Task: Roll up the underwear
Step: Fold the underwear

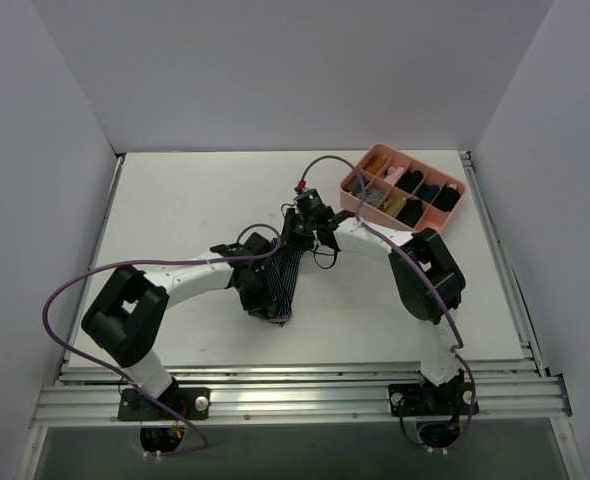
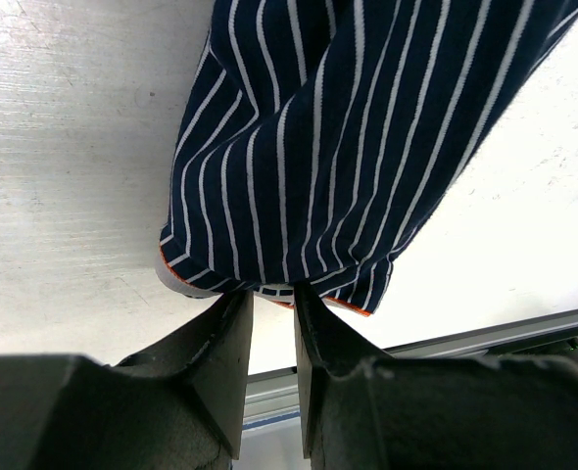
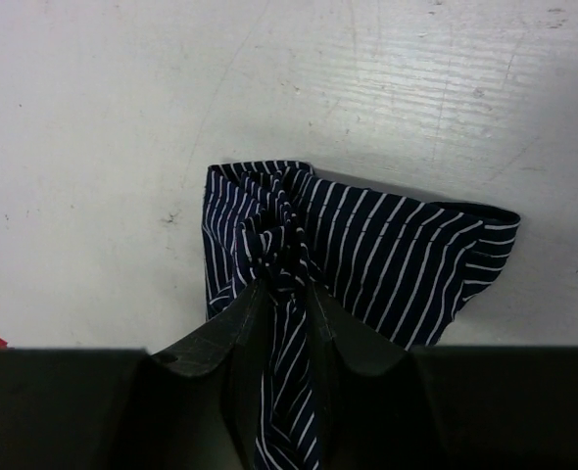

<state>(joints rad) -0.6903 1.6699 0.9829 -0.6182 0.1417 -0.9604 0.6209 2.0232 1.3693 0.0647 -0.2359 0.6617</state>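
Observation:
The underwear, dark navy with thin light stripes, stretches between my two grippers at the middle of the table. My left gripper grips its near end. In the left wrist view the gripper pinches the orange-red waistband edge, and the underwear fans out beyond it. My right gripper is at the far end. In the right wrist view a bunched strip of the underwear runs between the gripper's slightly parted jaws. Whether they still press it is unclear.
A pink divided tray holding small dark and light bundles stands at the back right. The aluminium rail of the table's near edge lies just on the near side of my left gripper. White walls close off the table's left, back and right sides.

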